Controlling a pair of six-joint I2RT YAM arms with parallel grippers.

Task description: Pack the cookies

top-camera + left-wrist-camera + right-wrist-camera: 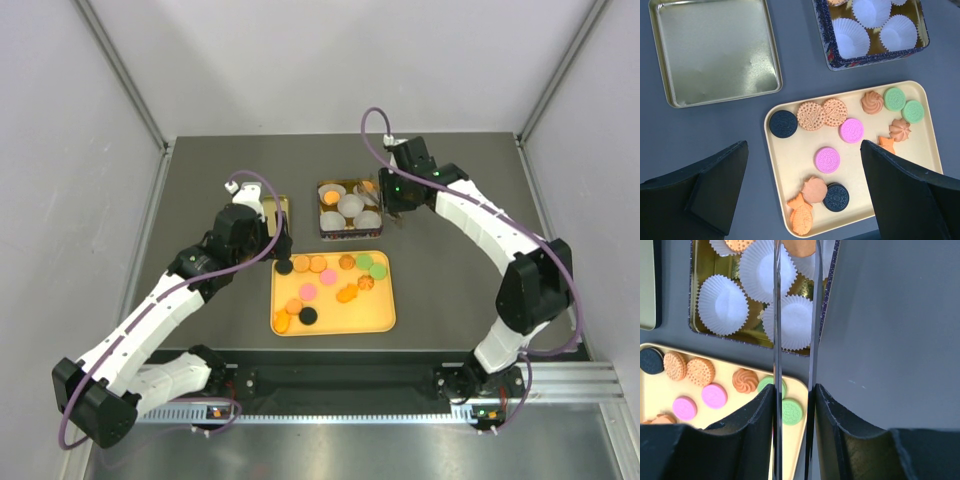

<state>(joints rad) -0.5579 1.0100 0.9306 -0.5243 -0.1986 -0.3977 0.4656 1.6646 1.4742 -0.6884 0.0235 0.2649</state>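
Note:
Several cookies (330,280) lie on a yellow tray (350,312): orange, tan, pink, green and black ones. In the left wrist view a pink cookie (827,160) sits mid-tray (790,165). My left gripper (805,150) hangs open above the tray's left part (283,262), holding nothing. My right gripper (794,390) is shut on metal tongs (776,315). The tong tips pinch an orange cookie (800,246) over the tin (691,285) of white paper cups. That tin (325,232) stands just behind the tray, and another orange cookie (740,244) rests in one of its cups.
The tin's gold lid (715,50) lies upside down left of the tin (832,50), partly under my left arm in the top view (282,210). Grey walls close in the dark table on three sides.

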